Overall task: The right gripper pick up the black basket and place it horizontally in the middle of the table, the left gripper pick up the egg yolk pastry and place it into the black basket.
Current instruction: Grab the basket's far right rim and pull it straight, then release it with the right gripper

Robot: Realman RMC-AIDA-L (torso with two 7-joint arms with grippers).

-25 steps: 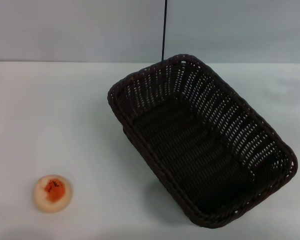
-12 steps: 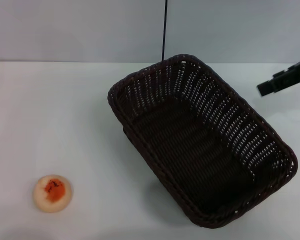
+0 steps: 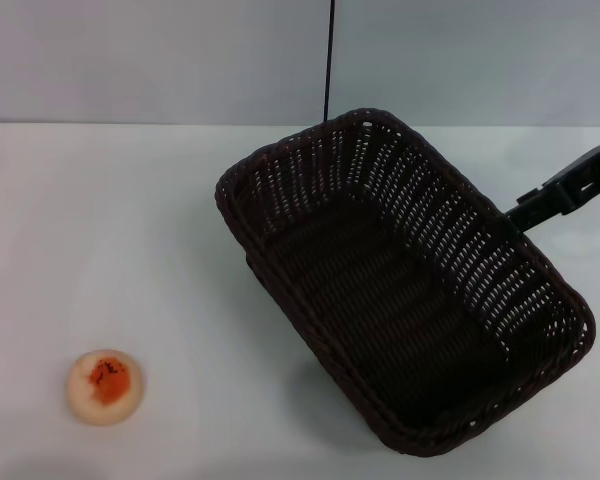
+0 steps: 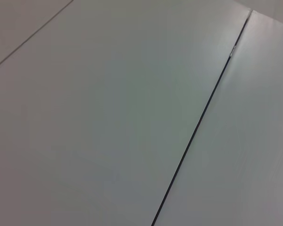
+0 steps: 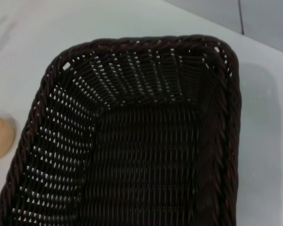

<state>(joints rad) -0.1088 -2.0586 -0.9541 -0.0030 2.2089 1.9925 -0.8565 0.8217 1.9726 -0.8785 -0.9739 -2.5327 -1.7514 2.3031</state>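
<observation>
From the head view, a plain white table (image 3: 130,250) runs back to a pale grey wall split by a thin dark vertical seam. The black basket (image 3: 400,280) sits right of centre on the table, turned diagonally, one short end pointing toward the far wall and the other toward the near right corner; its inside holds nothing. The egg yolk pastry (image 3: 105,386) lies well apart from it, near the front left of the table, orange-red patch facing up. The right gripper (image 3: 570,189) reaches in from the right edge, its tip just beside the far right long rim of the basket; whether its jaws are spread or pressed together cannot be told.

The left wrist view shows only pale flat panels crossed by a thin dark seam; the left gripper is not in sight.

The right wrist view looks down into the black basket (image 5: 146,155), braided rim and openwork sides filling the picture, with a sliver of the egg yolk pastry (image 5: 1,136) on the table beside the basket's outer wall.
</observation>
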